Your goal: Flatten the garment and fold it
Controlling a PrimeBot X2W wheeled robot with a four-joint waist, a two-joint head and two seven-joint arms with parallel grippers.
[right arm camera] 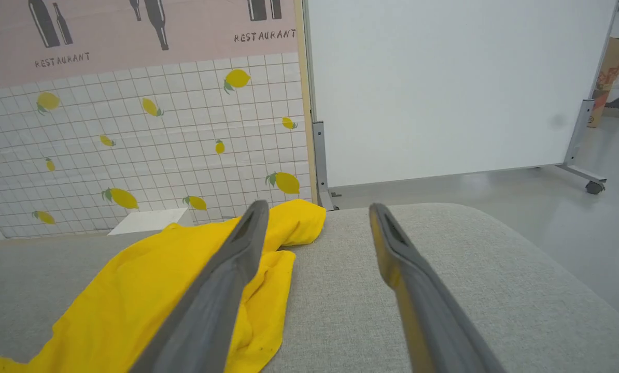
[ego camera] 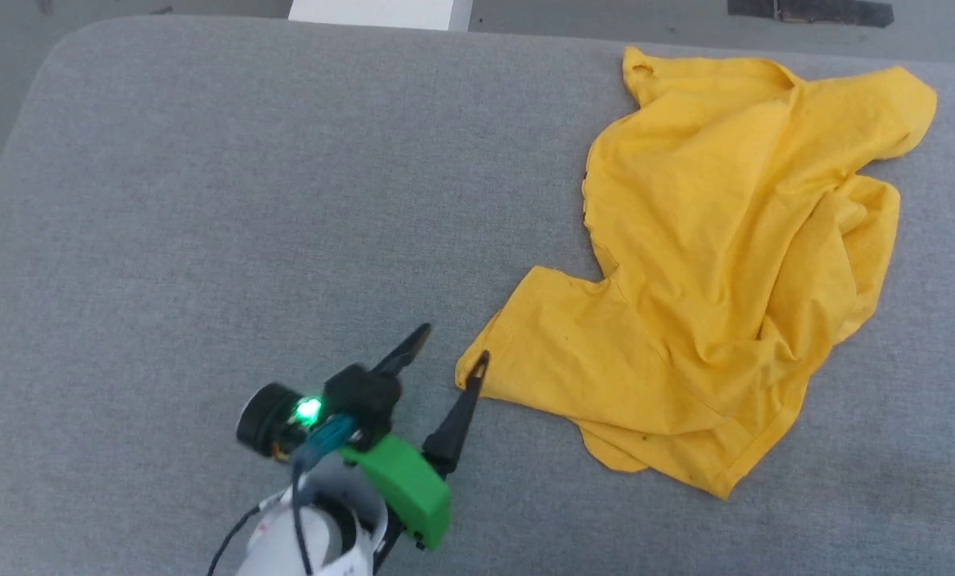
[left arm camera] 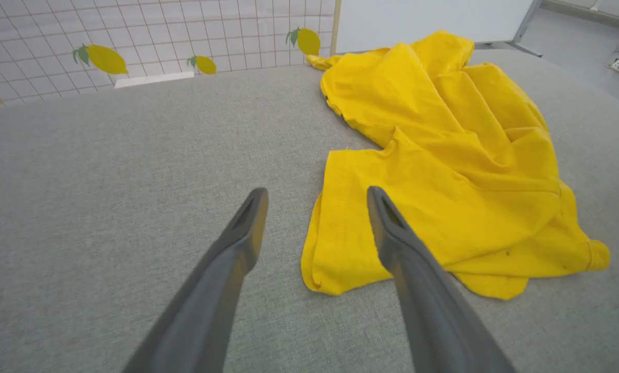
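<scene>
Grey padded surface [ego camera: 205, 200]: bare fabric is seen across the left half of the head view. Room for spreading is offered there, but cloth dragged flat along this rough weave could be bunched up.

Left gripper [ego camera: 454, 342]: it is seen at the lower centre of the head view with its jaws spread wide and nothing held. One finger is placed at the sleeve's corner and the other over bare surface.

Sleeve [ego camera: 541, 344]: it is laid fairly flat, pointing to the lower centre, with its corner just beside the left gripper. If the fingers are lowered onto the corner rather than around it, the corner could be pushed away or curled under. Only the top layer might be pinched.

Shirt [ego camera: 725, 256]: it lies crumpled in the right half of the head view, doubled over itself, with plain yellow shown outward. A pull on one sleeve alone could drag the whole heap instead of opening it, since the far side is pinned by nothing. Its upper right part lies near the surface's rim and could be slid off.

Right gripper [right arm camera: 318, 206]: its jaws are parted wide and empty, raised above the surface. The shirt is seen at the lower left of the right wrist view. A late or misplaced grasp here would leave the folds trapped.
</scene>
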